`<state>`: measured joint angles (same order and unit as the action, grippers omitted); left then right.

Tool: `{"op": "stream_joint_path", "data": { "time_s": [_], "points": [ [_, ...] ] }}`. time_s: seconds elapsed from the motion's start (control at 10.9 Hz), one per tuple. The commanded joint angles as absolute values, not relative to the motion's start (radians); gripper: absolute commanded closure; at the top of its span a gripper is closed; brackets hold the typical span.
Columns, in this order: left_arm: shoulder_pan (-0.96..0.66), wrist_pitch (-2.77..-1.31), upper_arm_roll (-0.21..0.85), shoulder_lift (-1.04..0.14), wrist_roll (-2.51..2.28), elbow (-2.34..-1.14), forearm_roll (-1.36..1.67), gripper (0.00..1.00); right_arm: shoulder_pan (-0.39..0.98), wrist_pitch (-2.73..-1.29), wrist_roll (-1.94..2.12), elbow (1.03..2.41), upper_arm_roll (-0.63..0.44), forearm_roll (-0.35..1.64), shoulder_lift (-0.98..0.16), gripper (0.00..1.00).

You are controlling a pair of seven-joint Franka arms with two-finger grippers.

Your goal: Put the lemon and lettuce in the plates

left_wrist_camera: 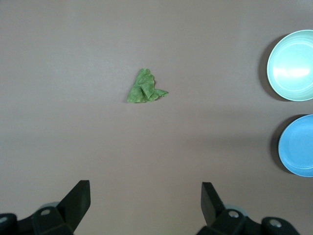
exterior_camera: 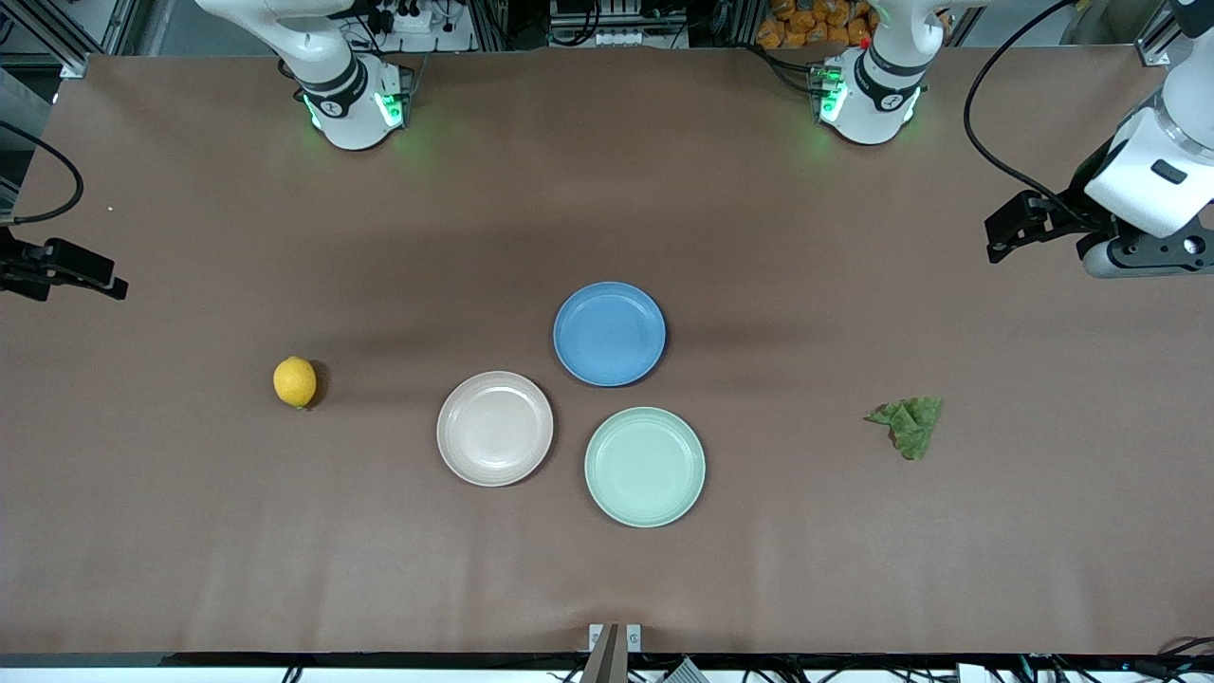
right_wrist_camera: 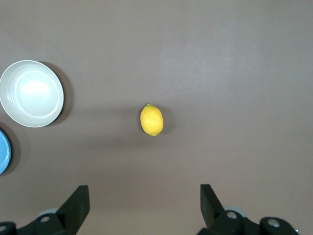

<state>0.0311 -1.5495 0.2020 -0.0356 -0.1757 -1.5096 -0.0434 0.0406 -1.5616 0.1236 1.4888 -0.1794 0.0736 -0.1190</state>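
Observation:
The yellow lemon lies on the brown table toward the right arm's end; it also shows in the right wrist view. The green lettuce lies toward the left arm's end and shows in the left wrist view. The pinkish-beige plate and the mint plate sit empty mid-table. My right gripper hangs open and empty over the table's edge at the right arm's end, apart from the lemon. My left gripper hangs open and empty over the table at the left arm's end, apart from the lettuce.
An empty blue plate sits farther from the front camera than the other two plates, close to both. The arm bases stand at the table's back edge.

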Motion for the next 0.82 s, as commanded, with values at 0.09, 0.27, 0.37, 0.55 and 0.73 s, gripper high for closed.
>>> {"op": "stream_joint_path", "data": {
  "time_s": [0.09,0.27,0.37,0.55,0.73],
  "points": [
    [0.029,-1.532,0.201,-0.035,-0.155,-1.496,-0.044,0.00,0.035,-1.560,0.110,1.505,-0.175,0.078,-0.104,0.00],
    [0.029,-1.531,0.199,-0.035,-0.155,-1.496,-0.046,0.00,0.035,-1.560,0.113,1.505,-0.175,0.078,-0.104,0.00],
    [0.029,-1.532,0.199,-0.037,-0.152,-1.496,-0.046,0.00,0.035,-1.560,0.115,1.505,-0.175,0.080,-0.104,0.00],
    [0.035,-1.532,0.199,-0.051,-0.149,-1.505,-0.040,0.00,0.031,-1.559,0.118,1.503,-0.176,0.078,-0.103,0.00],
    [0.038,-1.560,0.199,-0.080,-0.141,-1.525,-0.052,0.00,0.031,-1.546,0.118,1.503,-0.176,0.078,-0.104,0.00]
  ]
}}
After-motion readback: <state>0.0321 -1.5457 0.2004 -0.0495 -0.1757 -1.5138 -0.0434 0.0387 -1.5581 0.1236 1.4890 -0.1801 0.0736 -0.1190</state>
